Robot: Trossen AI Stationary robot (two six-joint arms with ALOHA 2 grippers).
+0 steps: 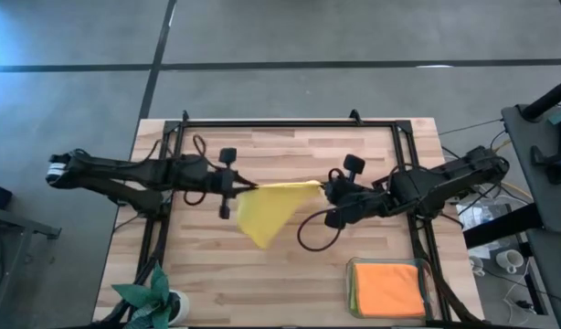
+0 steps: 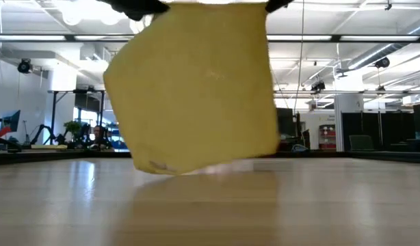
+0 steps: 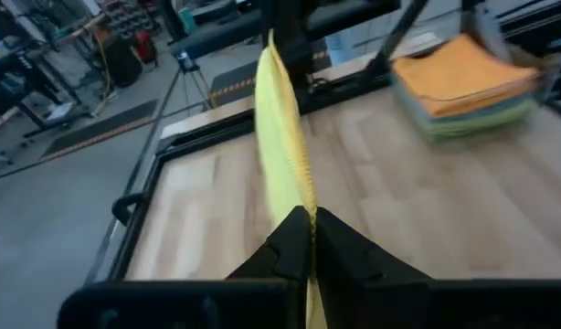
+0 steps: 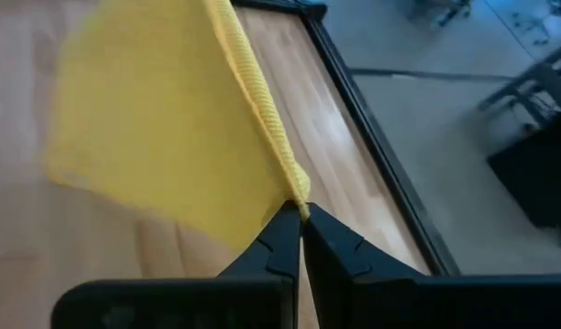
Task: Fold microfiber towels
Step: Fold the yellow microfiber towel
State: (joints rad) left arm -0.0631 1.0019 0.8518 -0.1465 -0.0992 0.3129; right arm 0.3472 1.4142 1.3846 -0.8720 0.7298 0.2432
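Above wooden table (image 1: 290,274), yellow towel (image 1: 267,210) hangs stretched, its top corners pinched.

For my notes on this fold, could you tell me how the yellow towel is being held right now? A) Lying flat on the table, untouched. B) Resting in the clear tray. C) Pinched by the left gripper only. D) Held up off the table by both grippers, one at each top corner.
D: the yellow towel hangs above the table, with the left gripper and right gripper each shut on its edge.
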